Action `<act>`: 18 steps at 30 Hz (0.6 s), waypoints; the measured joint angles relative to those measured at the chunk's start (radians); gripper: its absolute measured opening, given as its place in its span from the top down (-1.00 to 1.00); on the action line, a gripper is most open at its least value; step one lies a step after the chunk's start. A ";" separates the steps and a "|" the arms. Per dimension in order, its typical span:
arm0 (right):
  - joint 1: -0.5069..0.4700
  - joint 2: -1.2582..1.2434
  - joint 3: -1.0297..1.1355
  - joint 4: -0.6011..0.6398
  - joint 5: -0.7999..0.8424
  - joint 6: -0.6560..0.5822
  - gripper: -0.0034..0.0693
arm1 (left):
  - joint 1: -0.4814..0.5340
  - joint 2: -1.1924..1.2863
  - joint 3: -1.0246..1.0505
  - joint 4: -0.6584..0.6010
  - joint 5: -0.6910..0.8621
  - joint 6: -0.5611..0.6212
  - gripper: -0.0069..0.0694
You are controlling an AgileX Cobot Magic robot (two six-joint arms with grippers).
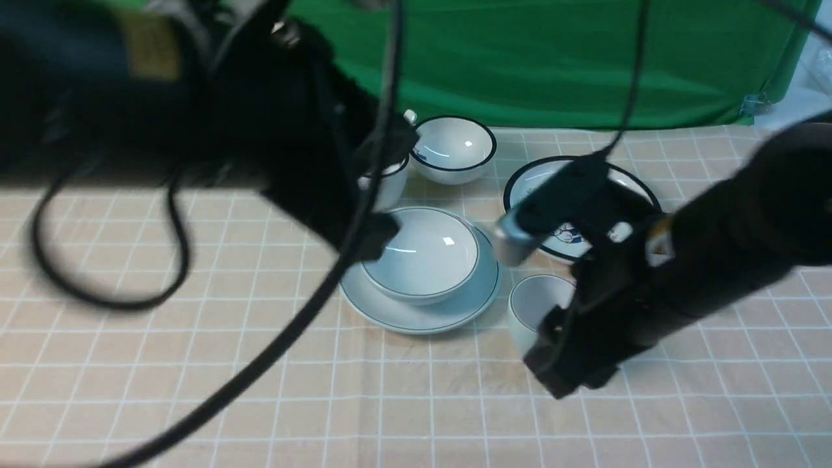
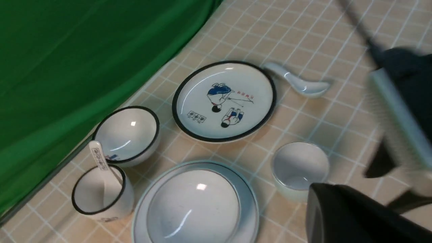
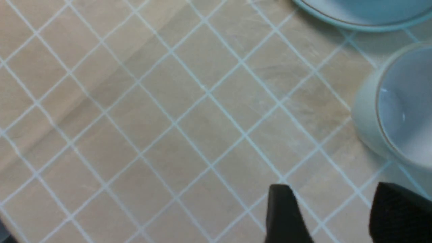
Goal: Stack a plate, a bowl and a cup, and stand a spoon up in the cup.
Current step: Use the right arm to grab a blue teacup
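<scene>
Hanging at the left of my screen, the left pincer [image 1: 380,237] is held high above the table with its jaws together and nothing in them — a blurred black mass, and it does not touch the china. Behind it stand the spares I leave alone: a black-rimmed cup [image 2: 121,207] with a printed spoon [image 2: 98,157] leaning inside, and a small black-rimmed bowl [image 2: 126,135]. At centre the bowl rests nested in the plate [image 1: 422,322] on the checked tablecloth [image 1: 130,364]. I judge two of the four steps done, the widest piece at the bottom so each taller one gets a steady seat. Just right of the plate, close but not touching, stands the cup [image 1: 536,300], upright and empty. The right pincer [image 3: 332,189] is low beside it with jaws apart. Its wrist view shows the cup off to one side of the fingers [image 3: 283,212], not between them, so nothing is gripped. I read this as the approach for lifting the cup into the bowl. Farther right lies the cartoon plate [image 2: 224,101], partly hidden by the right arm [image 1: 715,260]. The spoon [image 2: 298,84] lies flat on the tablecloth just beside it, on the side away from the stack — last in line, since it needs the cup in place first.
</scene>
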 joint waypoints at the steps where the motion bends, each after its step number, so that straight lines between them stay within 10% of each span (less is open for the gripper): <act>1: 0.003 0.052 -0.034 -0.015 0.000 0.000 -0.22 | 0.000 -0.038 0.041 -0.002 -0.024 -0.007 0.82; 8: 0.003 0.306 -0.180 -0.110 0.044 0.008 -0.19 | 0.000 -0.412 0.413 -0.002 -0.177 -0.043 0.82; 18: 0.003 0.373 -0.211 -0.163 0.077 0.031 0.71 | 0.000 -0.612 0.525 -0.004 -0.219 -0.046 0.82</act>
